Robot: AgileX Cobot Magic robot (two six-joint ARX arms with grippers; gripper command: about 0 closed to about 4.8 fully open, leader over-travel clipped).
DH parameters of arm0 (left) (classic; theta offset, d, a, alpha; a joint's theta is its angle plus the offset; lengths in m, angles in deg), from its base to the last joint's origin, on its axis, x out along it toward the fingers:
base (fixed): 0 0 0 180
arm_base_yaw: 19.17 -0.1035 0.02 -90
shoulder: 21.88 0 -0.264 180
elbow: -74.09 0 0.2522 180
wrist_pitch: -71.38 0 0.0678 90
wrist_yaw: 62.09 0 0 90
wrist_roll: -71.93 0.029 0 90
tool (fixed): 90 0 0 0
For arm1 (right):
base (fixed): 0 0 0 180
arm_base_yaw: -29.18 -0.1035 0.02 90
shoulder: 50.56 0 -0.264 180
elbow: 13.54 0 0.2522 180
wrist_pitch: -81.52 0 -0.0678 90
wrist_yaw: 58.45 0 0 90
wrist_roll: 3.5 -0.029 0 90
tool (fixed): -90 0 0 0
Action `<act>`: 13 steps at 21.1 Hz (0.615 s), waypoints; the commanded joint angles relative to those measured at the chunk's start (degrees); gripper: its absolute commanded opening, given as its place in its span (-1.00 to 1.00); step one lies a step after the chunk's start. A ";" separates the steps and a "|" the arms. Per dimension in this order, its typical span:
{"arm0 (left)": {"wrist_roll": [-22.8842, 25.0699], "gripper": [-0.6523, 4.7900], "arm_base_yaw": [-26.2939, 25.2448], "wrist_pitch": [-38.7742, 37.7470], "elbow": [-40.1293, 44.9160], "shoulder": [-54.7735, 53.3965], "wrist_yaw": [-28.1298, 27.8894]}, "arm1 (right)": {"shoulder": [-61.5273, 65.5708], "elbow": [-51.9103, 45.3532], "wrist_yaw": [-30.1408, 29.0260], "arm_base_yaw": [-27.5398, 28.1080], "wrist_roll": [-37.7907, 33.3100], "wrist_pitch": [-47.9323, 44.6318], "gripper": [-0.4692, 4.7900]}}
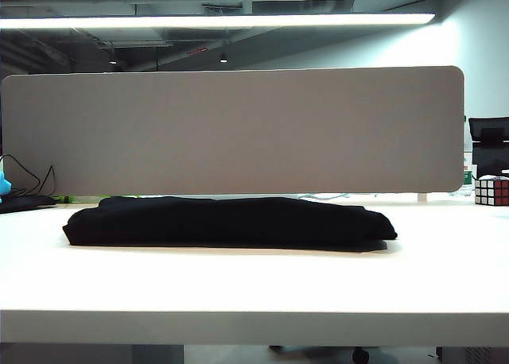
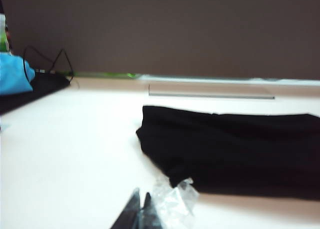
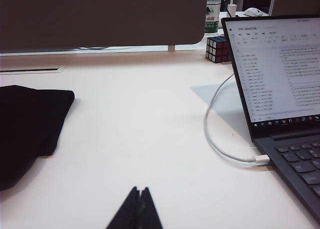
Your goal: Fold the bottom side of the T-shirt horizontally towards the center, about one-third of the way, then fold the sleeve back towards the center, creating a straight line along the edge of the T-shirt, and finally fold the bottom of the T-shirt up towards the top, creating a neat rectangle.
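exterior view shows you the t-shirt (image 1: 231, 221) folded into a flat black bundle mid-desk (image 1: 254, 288), hem and collar mark hidden. neither arm appears there. left fingers (image 2: 140, 209) and right fingers (image 3: 139, 206) are pressed together, empty, near the shirt's ends.

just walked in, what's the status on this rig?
Nothing is being handled right now. The black T-shirt lies folded into a compact rectangle on the white table. Both claws are shut and empty, off the shirt: the left claw sits near the table's front edge by the shirt's left end, next to a scrap of clear plastic, and the right claw is over bare table between the shirt and an open laptop. A puzzle cube stands at the far right.
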 commanded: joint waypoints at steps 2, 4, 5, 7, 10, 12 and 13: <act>0.00 -0.78 -0.07 -5.05 -0.28 -0.02 2.27 | -0.11 -0.35 -0.02 -0.22 0.20 -1.01 -0.85; 0.00 -0.78 -0.09 -6.27 -0.28 -0.02 2.29 | -0.11 -0.35 0.11 -0.22 0.20 -0.98 -0.85; 0.00 -0.78 -0.09 -6.82 -0.28 -0.02 2.29 | -0.11 -0.35 0.11 -0.20 0.20 -0.98 -0.85; 0.00 -0.78 -0.09 -7.50 -0.28 -0.02 2.38 | -0.11 -0.35 0.11 -0.20 0.20 -0.96 -0.85; 0.00 -0.78 -0.09 -7.50 -0.28 -0.02 2.43 | -0.11 -0.35 0.11 -0.20 0.20 -0.96 -0.85; 0.00 -0.78 -0.09 -7.50 -0.28 -0.02 2.40 | -0.11 -0.35 0.11 -0.20 0.20 -0.76 -0.85; 0.00 -0.78 -0.09 -7.50 -0.28 -0.02 2.40 | -0.11 -0.35 0.11 -0.20 0.20 -0.61 -0.85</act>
